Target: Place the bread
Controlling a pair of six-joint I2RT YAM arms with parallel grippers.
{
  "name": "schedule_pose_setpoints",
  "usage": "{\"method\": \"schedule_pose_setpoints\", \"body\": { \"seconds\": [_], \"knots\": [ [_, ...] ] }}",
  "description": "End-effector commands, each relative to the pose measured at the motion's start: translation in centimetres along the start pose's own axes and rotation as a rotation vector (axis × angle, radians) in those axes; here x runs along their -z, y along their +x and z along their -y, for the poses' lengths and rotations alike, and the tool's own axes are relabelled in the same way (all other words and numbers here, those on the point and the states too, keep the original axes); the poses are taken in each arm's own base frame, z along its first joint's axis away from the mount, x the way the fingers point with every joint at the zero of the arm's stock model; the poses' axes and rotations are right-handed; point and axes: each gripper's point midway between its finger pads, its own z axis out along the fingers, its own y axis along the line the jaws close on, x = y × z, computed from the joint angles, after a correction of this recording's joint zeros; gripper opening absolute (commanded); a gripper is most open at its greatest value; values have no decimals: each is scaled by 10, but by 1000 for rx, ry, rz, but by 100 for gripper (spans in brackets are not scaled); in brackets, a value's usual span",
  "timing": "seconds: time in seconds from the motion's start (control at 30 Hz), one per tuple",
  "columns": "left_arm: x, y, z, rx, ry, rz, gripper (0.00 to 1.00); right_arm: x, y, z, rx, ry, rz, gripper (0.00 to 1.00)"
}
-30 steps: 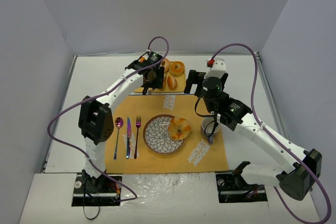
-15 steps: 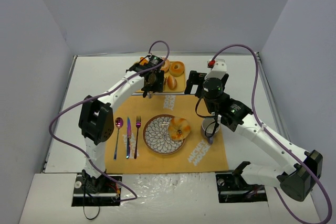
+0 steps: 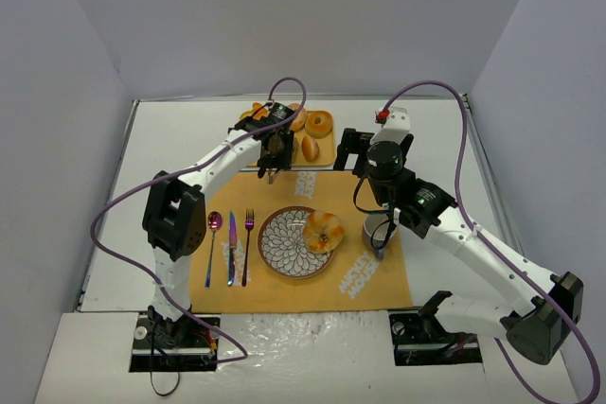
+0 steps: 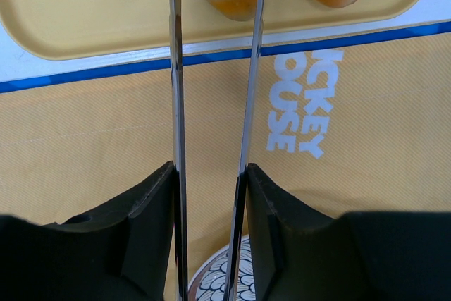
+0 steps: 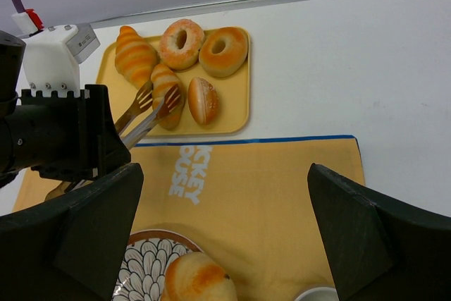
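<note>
- Left gripper (image 4: 210, 174): its jaws are clamped on the handles of a pair of metal tongs (image 4: 176, 103), which reach away from it toward the far side of the table.
- Tong blades: they stand slightly apart on either side of the ridged roll (image 5: 165, 89). It cannot be told whether they press on it.
- Ridged roll: it lies on the yellow tray (image 5: 238, 107), near the tray's near edge and just left of the small oval roll (image 5: 203, 100).
- Round bun (image 3: 324, 231): it rests on the right part of the patterned plate (image 3: 284, 245), at the middle of the orange placemat (image 5: 282, 174).
- Right gripper (image 5: 224, 168): its fingers are spread wide and hold nothing. It hangs over the placemat's far edge, right of the tray.
- Other tray contents: a striped roll (image 5: 134, 54) sits at the far left and two ring doughnuts (image 5: 181, 42) sit along the far side.
- Place setting: a spoon (image 3: 215, 234), a knife (image 3: 231, 254) and a fork (image 3: 249, 245) lie left of the plate, and a cup (image 3: 379, 229) stands right of it.
</note>
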Motion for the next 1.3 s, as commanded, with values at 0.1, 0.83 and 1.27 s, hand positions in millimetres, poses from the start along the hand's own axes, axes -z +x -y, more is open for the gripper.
{"method": "schedule_pose_setpoints", "body": {
  "seconds": [0.1,0.83,1.27],
  "knots": [
    [77,-40,6,1,50,190,0,3,-21,1,-51,6,70,100],
    [182,37,-4,-119,196,191,0,-2,-22,2,-30,25,69,100],
    [210,133,-10,-230,280,68,0,-4,-22,2,-29,30,68,100]
  ]
}}
